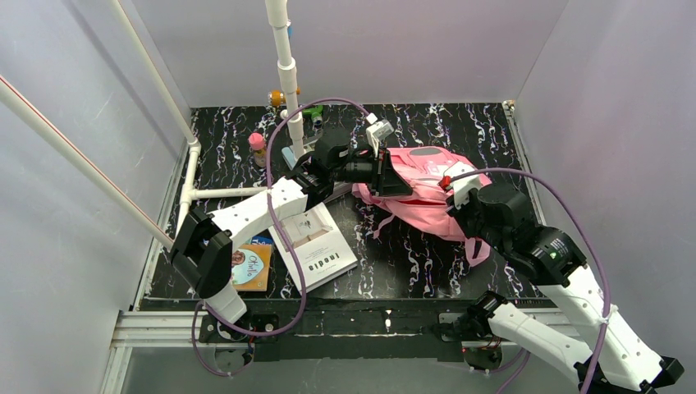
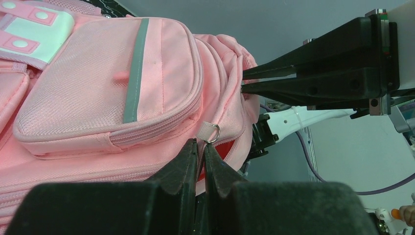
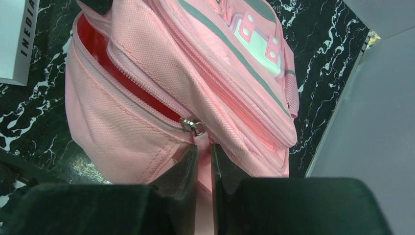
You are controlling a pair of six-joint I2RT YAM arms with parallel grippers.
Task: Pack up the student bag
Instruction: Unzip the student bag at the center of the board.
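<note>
Black marbled tabletop (image 1: pixel 427 267) carries the student bag (image 1: pixel 420 187) right of centre, its main zip partly open; left gripper (image 2: pixel 200 145) pinches the bag's edge, fingers almost touching; right gripper (image 3: pixel 204 148) narrowly clamps the pink zip tab (image 3: pixel 201 141).

We find both arms meeting at the pink student bag (image 1: pixel 423 185) on the black marbled table (image 1: pixel 460 127).
The left gripper (image 1: pixel 384 174) is against the bag's left edge and the right gripper (image 1: pixel 451 190) is on its near right side, perhaps pinching fabric, though from above the jaws are hidden from us. Near-left of the bag lies a white booklet (image 1: pixel 316 246), with a small orange-brown book (image 1: pixel 251 267) farther left. Far-left of the bag, a pink-capped bottle (image 1: pixel 258 149) stands near a white pipe frame (image 1: pixel 283 57).
</note>
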